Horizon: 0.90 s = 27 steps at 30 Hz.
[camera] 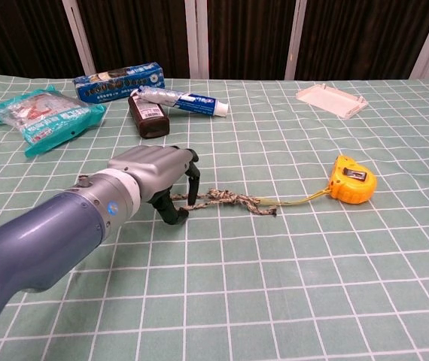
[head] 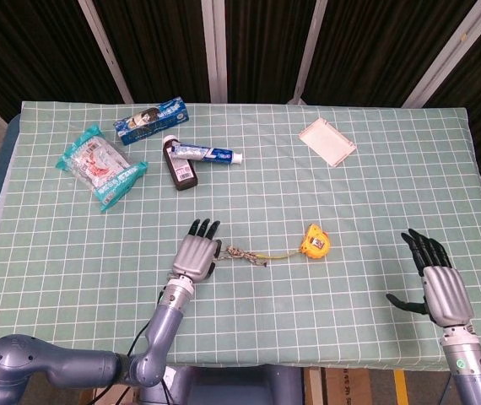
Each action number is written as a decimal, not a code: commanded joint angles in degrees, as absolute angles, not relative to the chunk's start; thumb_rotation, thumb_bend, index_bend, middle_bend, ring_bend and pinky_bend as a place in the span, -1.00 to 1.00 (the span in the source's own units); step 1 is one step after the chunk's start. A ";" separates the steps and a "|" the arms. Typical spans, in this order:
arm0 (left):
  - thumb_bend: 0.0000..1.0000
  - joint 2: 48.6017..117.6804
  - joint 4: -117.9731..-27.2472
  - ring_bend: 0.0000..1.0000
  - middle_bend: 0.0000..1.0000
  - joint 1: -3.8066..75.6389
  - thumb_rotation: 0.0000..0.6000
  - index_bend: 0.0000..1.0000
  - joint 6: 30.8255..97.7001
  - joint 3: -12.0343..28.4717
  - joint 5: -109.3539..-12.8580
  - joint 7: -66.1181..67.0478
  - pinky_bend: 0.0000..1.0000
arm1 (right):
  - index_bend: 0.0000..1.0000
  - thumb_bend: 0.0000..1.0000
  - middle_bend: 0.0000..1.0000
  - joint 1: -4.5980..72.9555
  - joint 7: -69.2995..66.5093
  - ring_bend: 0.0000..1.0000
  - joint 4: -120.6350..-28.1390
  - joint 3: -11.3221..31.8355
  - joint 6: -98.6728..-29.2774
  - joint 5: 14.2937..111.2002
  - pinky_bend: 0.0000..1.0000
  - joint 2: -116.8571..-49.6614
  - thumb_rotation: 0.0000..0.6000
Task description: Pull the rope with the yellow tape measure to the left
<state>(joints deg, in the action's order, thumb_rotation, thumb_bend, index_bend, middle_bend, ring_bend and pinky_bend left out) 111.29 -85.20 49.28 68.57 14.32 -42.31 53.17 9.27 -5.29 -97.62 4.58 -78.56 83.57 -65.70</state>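
Observation:
The yellow tape measure [head: 315,240] [camera: 351,179] lies on the green checked cloth, with a thin yellow tape running left to a braided rope [head: 245,255] [camera: 228,199]. My left hand [head: 197,253] [camera: 154,174] is lowered over the rope's left end, its fingers [camera: 193,189] curved down on one side and the thumb on the other. A gap shows between them, and the rope end lies in it, partly hidden. My right hand [head: 437,283] hovers near the table's front right edge with fingers spread and nothing in it, seen only in the head view.
At the back left lie a blue box [head: 151,119] [camera: 119,81], a toothpaste tube [head: 207,153] [camera: 181,100], a brown bottle [head: 180,167] [camera: 147,116] and a green snack bag [head: 100,164] [camera: 43,114]. A white lid [head: 327,141] [camera: 332,99] rests at the back right.

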 commanded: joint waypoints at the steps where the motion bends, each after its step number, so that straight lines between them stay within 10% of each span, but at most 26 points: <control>1: 0.01 111.40 -85.00 -1.00 -0.90 49.28 1.00 0.04 68.68 14.24 -42.20 53.09 -0.92 | -1.00 -0.77 -1.00 9.27 -5.33 -1.00 -97.64 4.58 -78.56 83.55 -1.00 -65.68 1.00; 27: 0.05 105.94 -90.81 -1.00 -0.86 48.11 1.00 0.16 71.03 14.18 -45.88 51.04 -0.92 | -1.00 -0.77 -1.00 9.52 -5.15 -1.00 -97.76 4.44 -78.20 83.61 -1.00 -65.82 1.00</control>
